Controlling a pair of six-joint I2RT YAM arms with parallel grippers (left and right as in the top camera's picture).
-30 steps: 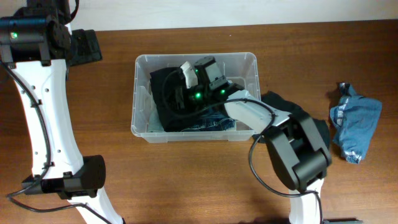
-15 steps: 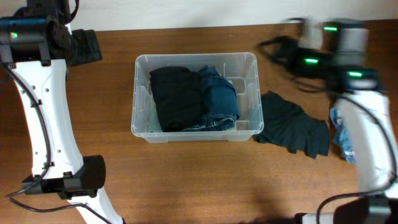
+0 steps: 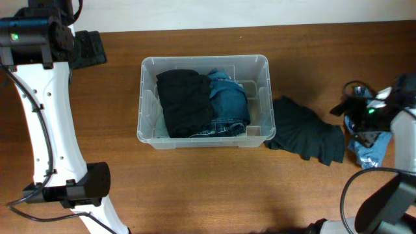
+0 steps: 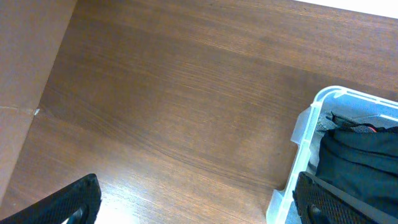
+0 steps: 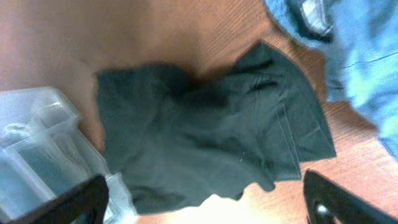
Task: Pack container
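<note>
Brown wood-grain tabletop [image 3: 195,188] fills the overhead view. Near its middle stands the container [image 3: 205,60], a clear plastic bin, upright. Inside it lie a folded black garment [image 3: 185,101] on the left and a blue denim garment [image 3: 231,104] touching it on the right. A dark green garment [image 3: 305,136] lies crumpled on the tabletop against the container's near right corner. A light blue cloth [image 3: 372,149] lies close to the right edge. The left arm [image 3: 39,117] stands along the left side, its end at the far left corner, well apart from the container. The right arm [image 3: 406,127] comes in from the right edge, its end over the light blue cloth. The left wrist view looks down on bare tabletop, with a corner of the container and the black garment at the right edge. The left jaws are spread wide, fingers [image 4: 68,202] at the two lower corners, nothing between them. The right wrist view is blurred: the dark green garment lies in the middle, the light blue cloth at the upper right, and a corner of the container at the lower left against the green garment. The right jaws are likewise spread wide, fingers [image 5: 68,202] at the lower corners, holding nothing.
</note>
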